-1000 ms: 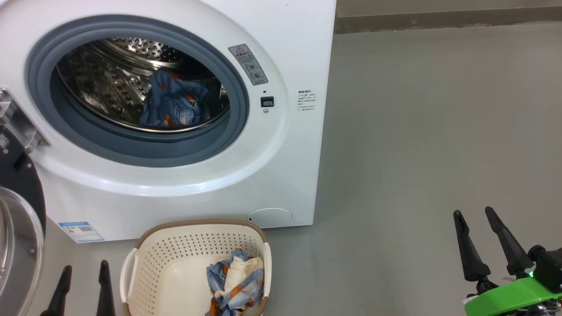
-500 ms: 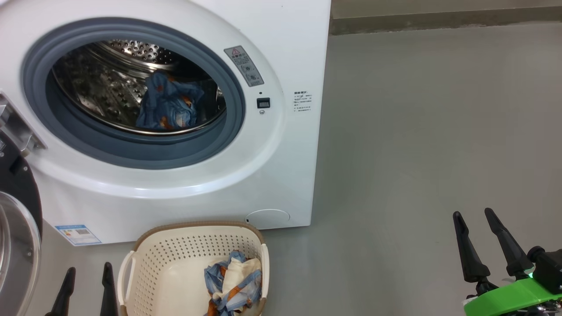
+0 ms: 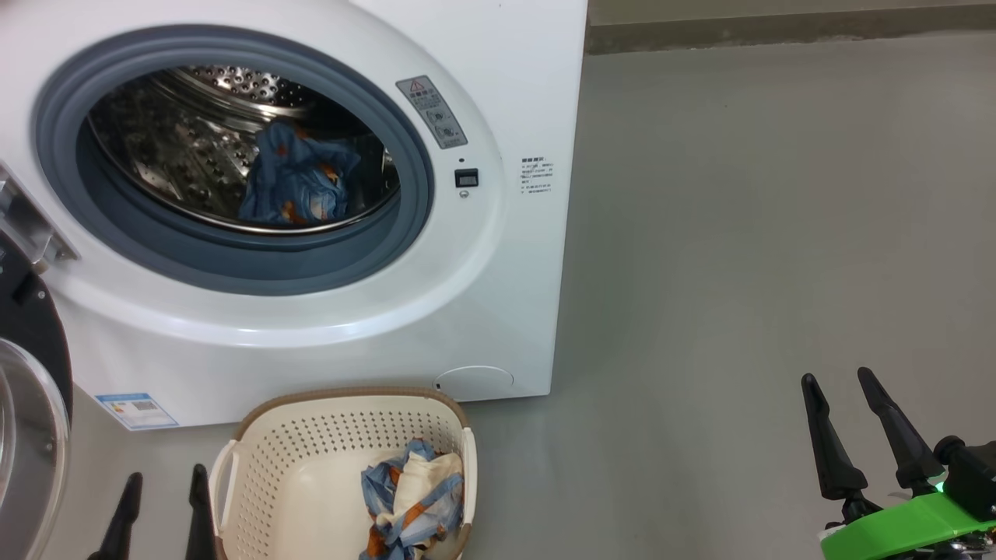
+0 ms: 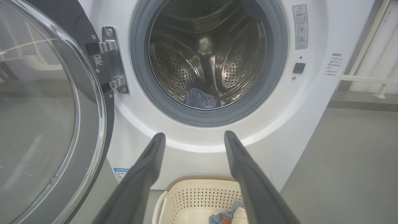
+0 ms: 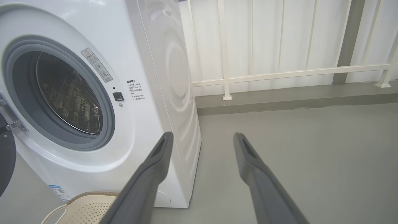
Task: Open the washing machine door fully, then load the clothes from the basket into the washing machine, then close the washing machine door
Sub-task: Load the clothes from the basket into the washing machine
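Note:
The white washing machine point(image 3: 506, 93) stands with its door point(image 3: 27, 435) swung wide to the left; the door's glass point(image 4: 34, 118) bulges in the left wrist view. One bundle of blue clothes point(image 3: 296, 183) lies in the steel drum point(image 4: 205, 56). The cream basket point(image 3: 311, 459) sits on the floor below the opening, and a blue, orange and cream bundle point(image 3: 408, 494) lies in it. My left gripper point(image 3: 166, 482) is open and empty, just left of the basket. Far right, my right gripper point(image 3: 839, 381) hangs open and empty over bare floor.
Grey floor point(image 3: 739, 233) stretches to the right of the machine. A white railing point(image 5: 279, 73) and a low kerb point(image 5: 279, 102) run behind it. The open door stands close to my left gripper's left side.
The head camera has shifted slightly, so the machine and basket sit a little further left. My left gripper's fingers show lower and a bit to the right. The right gripper has stayed put.

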Available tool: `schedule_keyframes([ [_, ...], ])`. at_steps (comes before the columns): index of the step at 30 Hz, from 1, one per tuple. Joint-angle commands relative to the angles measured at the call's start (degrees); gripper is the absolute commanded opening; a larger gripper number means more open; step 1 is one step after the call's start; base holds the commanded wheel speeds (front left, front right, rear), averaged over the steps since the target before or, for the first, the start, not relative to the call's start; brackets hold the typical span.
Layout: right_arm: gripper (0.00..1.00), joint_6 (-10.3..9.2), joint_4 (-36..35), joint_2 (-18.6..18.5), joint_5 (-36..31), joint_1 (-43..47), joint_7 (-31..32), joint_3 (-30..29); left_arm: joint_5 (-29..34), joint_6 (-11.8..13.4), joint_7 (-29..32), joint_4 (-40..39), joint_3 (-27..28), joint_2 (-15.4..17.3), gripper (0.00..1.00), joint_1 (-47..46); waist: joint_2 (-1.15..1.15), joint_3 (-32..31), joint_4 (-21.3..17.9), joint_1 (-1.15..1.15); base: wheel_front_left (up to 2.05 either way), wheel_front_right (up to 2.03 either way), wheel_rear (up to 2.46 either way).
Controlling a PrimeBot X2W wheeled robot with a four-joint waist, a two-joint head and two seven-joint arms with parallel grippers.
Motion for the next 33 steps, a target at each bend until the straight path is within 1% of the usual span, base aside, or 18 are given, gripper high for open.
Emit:
schedule_keyframes([
  [1, 1.0, 0.42, -1.7, -0.9, -0.7, -1.0, -0.3, 1.0, -0.6, -0.2, -0.3, -1.0, 0.9, 0.5, 1.0, -1.2, 0.0, 0.5, 0.0, 0.0, 0.0, 0.0, 0.0],
  [5, 1.0, 0.42, -1.9, -0.5, -0.7, -1.5, -0.3, 0.7, -1.0, -0.2, -0.3, 0.4, -0.7, 0.4, 1.0, -2.1, 0.0, 1.6, 0.0, 0.0, 0.0, 0.0, 0.0],
  [7, 1.0, 0.42, -2.1, 0.1, -0.7, -2.4, -0.3, 0.4, -1.6, -0.2, -0.3, 2.9, -2.5, 0.3, 1.0, -3.4, 0.0, 3.3, -0.2, 0.0, 0.0, 0.0, 0.0],
  [8, 1.0, 0.42, -2.1, 0.1, -0.7, -2.4, -0.3, 0.4, -1.6, -0.2, -0.3, 2.9, -2.5, 0.3, 1.0, -3.4, 0.0, 3.3, -0.2, 0.0, 0.0, 0.0, 0.0],
  [16, 1.0, 0.42, -3.0, 2.0, -0.5, -7.0, -0.3, 0.6, -3.4, -0.2, -0.3, 14.3, -6.7, 0.6, 1.0, -9.7, 0.0, 11.0, -2.0, 0.0, 0.0, 0.0, 0.0],
  [26, 1.0, 0.42, -4.0, 4.4, 0.1, -14.9, -0.3, 0.8, -6.4, -0.2, -0.3, 29.9, -11.9, 4.1, 1.0, -24.0, 0.0, 23.8, -5.3, 0.0, 0.0, 0.0, 0.0],
  [33, 1.0, 0.42, -4.8, 5.9, 0.3, -19.2, -0.3, 1.3, -8.4, -0.2, -0.3, 41.0, -15.3, 7.5, 1.0, -32.8, 0.0, 31.2, -8.5, 0.0, 0.0, 0.0, 0.0],
])
